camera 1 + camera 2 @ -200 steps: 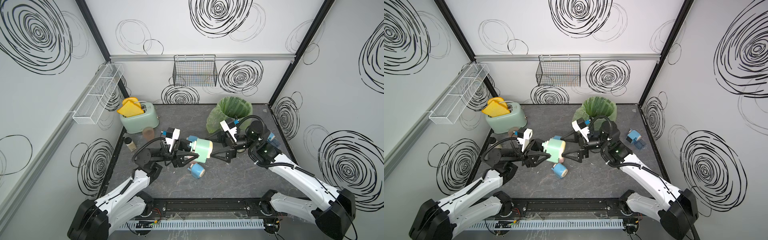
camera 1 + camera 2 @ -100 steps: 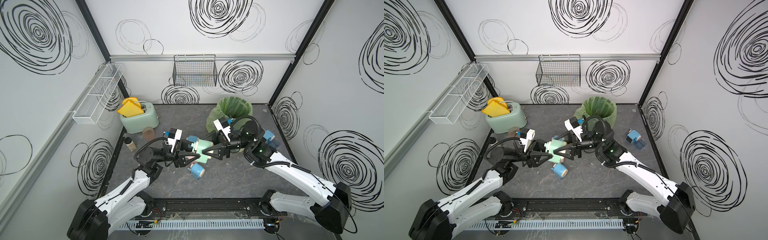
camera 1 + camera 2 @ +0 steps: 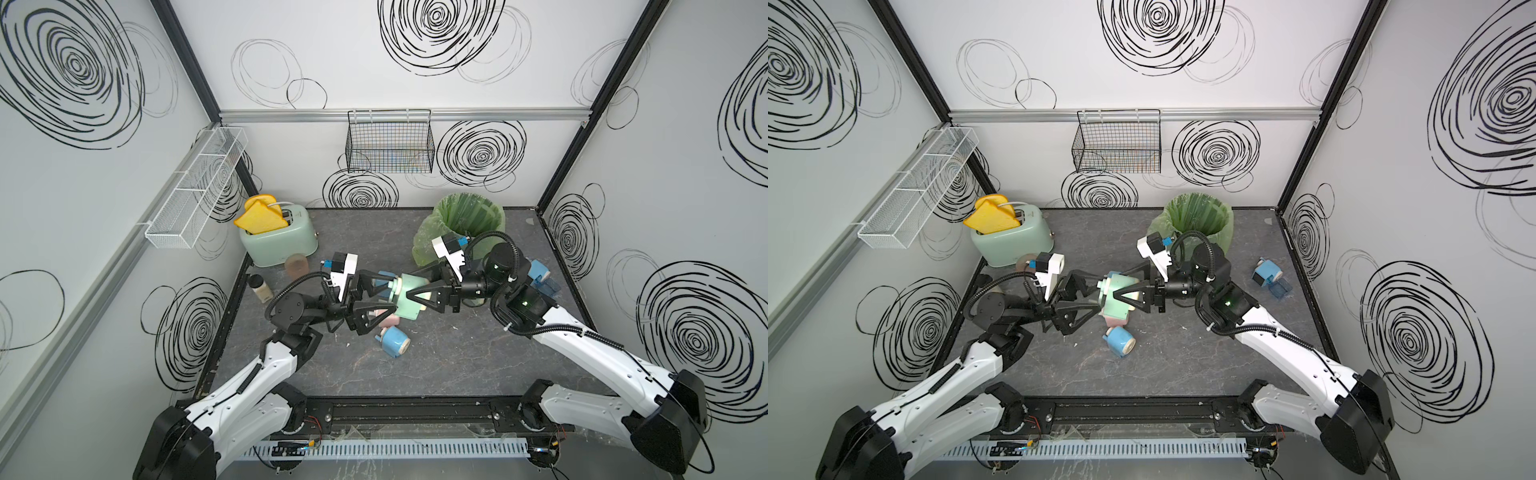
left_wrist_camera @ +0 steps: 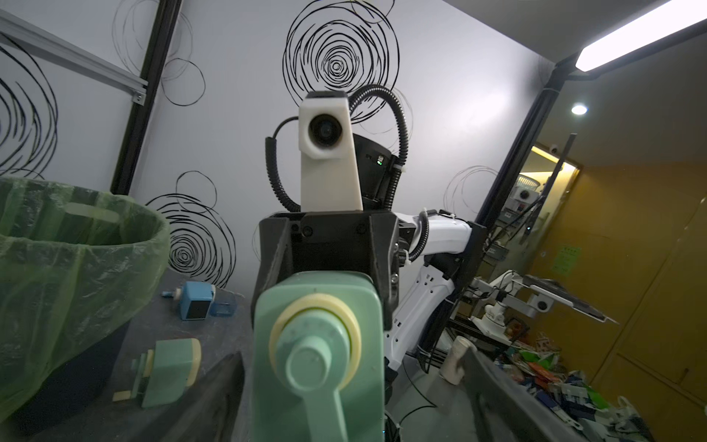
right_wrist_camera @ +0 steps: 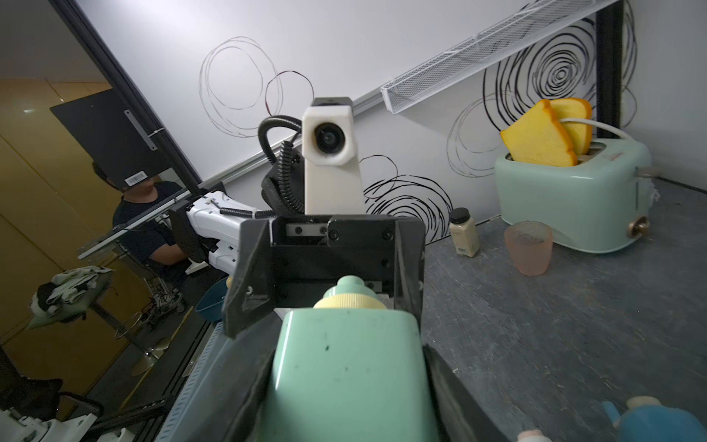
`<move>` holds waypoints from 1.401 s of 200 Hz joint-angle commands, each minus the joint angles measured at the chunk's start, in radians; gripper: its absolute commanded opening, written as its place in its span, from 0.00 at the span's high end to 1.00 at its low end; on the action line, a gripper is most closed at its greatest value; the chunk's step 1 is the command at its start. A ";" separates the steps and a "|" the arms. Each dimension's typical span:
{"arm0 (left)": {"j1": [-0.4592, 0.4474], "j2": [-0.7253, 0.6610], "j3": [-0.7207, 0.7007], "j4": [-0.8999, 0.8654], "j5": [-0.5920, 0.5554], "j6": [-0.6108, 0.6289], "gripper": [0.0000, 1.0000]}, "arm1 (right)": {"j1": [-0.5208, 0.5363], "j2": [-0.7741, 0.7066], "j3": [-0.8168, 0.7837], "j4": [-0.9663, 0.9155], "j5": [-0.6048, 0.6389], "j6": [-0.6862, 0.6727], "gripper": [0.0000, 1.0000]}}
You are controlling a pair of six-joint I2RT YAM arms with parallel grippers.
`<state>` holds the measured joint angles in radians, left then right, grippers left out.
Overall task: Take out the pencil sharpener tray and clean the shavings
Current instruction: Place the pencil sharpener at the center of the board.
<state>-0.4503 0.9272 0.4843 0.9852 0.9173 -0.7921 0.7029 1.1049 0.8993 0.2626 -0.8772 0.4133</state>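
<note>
**A:** From above, where's the green sharpener (image 3: 409,311)?

**B:** Dead centre in both top views, up off the table. The right gripper (image 3: 409,286) is clamped on its body. The left gripper (image 3: 390,293) is spread wide around the crank end, not squeezing. I count five sharpeners. There's that green one, a pink sharpener (image 3: 1115,323) right under it, a blue one partly hidden behind the green one, and another blue sharpener (image 3: 1120,340) tipped over lower down. A third blue sharpener (image 3: 1266,273) sits at the right edge with a clear tray (image 3: 1279,288) just beside it.

**A:** Left wrist view?

**B:** The crank end fills the lower middle, with the left fingers (image 4: 214,398) well apart on either side. It also shows a second green sharpener (image 4: 164,373) lying by the bin (image 4: 76,275), lower left. Can't pick that one out for sure from above.

**A:** Right wrist?

**B:** The right fingers (image 5: 245,386) hug both sides of the green body. Upper right: one toaster (image 5: 574,206), two bread slices (image 5: 535,141), one cup (image 5: 528,248), one jar (image 5: 463,233).
</note>
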 commanded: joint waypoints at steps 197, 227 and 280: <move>0.066 0.003 0.007 -0.137 -0.158 0.049 0.03 | -0.020 0.087 -0.696 0.584 1.221 -0.334 0.57; 0.068 0.009 0.004 -0.122 -0.157 0.041 0.03 | -0.021 0.137 -0.693 0.597 1.228 -0.329 0.53; 0.062 0.054 0.075 -0.285 -0.178 0.098 0.03 | -0.026 0.184 -0.676 0.565 1.203 -0.306 0.29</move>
<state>-0.3897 0.9474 0.4877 0.7971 0.7570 -0.7395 0.6827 1.2762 0.1986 0.7902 0.3237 0.1001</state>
